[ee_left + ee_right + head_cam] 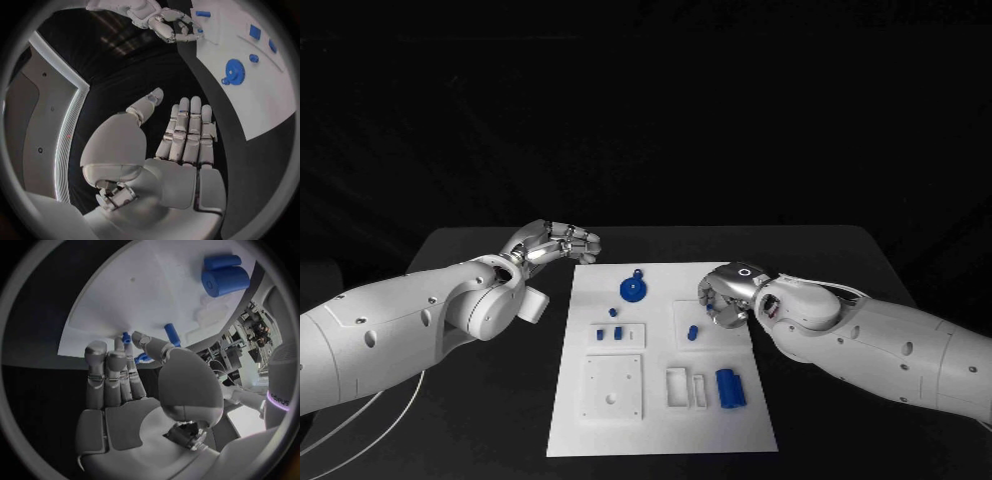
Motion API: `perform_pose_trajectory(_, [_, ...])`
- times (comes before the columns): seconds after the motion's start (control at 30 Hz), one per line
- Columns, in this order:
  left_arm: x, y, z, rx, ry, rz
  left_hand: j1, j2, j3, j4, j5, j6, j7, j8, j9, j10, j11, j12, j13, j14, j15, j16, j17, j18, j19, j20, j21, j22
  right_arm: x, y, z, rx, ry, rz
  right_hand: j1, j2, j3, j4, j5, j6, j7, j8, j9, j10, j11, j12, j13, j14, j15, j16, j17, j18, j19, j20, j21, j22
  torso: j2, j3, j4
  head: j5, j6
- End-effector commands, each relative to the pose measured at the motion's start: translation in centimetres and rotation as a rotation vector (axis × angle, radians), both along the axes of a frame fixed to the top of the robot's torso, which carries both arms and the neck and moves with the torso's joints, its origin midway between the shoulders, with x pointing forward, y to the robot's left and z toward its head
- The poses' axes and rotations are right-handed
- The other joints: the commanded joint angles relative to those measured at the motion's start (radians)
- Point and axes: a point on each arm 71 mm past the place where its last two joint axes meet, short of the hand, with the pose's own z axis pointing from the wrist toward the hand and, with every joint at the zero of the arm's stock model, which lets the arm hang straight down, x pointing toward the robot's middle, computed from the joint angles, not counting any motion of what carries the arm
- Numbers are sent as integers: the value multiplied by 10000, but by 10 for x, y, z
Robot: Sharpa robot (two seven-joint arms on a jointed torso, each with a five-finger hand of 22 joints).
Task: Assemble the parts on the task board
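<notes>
The white task board (661,425) lies in the middle of the table. On it are a blue gear (633,290), a blue cylinder (731,388), a blue peg (692,332) and small blue pegs (610,333) on a raised plate. My right hand (727,290) hangs over the board's right side, fingers pointing down. In the right wrist view a small blue peg (126,337) sits between its thumb tip and a fingertip (119,346); I cannot tell whether it is gripped. My left hand (555,243) hovers off the board's far left corner, and its fingers (184,135) hold nothing.
White raised blocks stand on the board: a flat rectangular one (613,385) near the front left and a slotted one (684,388) beside the cylinder. Black table (473,290) surrounds the board. A white cable (365,425) runs under my left arm.
</notes>
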Motion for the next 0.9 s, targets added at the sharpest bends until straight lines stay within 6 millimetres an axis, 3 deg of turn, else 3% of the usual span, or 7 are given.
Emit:
perform_pose_trajectory(0.03, [-1,-3,2,-166,-27,-191,-109,-30,-45,5,-24,-76,-21,22,-13,-39,-15,-37,-9,-10,28,-46,13,-42,-51,42,-56,4,-1,1,-3,-451,-293,-13,47,83,105,8,-50,108,-26,91,10,276,45,-33,19,21,-96,76,6,695,-34,-37,90,194,-5,6,-4,-11,-20])
perform_pose_trajectory(0.2, [-1,-2,1,-146,16,-174,-111,-33,-47,4,-24,-79,-21,22,-14,-40,-15,-36,-11,-5,27,-49,17,-41,-52,42,-60,5,-2,1,-4,-705,-412,-35,158,196,290,-64,-55,380,-139,224,58,553,-53,18,80,23,-193,167,44,695,-21,-111,210,232,-7,13,0,-28,-46])
perform_pose_trajectory(0.9, [-1,-2,1,-142,31,-171,-97,-61,-63,-19,-22,-133,-5,7,-31,-80,-2,-43,-33,-6,33,-106,37,-37,-79,49,-98,16,-6,7,-8,-1488,-942,126,224,68,533,-105,-44,610,-229,289,57,816,-135,-12,141,6,-273,224,41,695,-45,-184,353,222,-9,11,0,-86,-92])
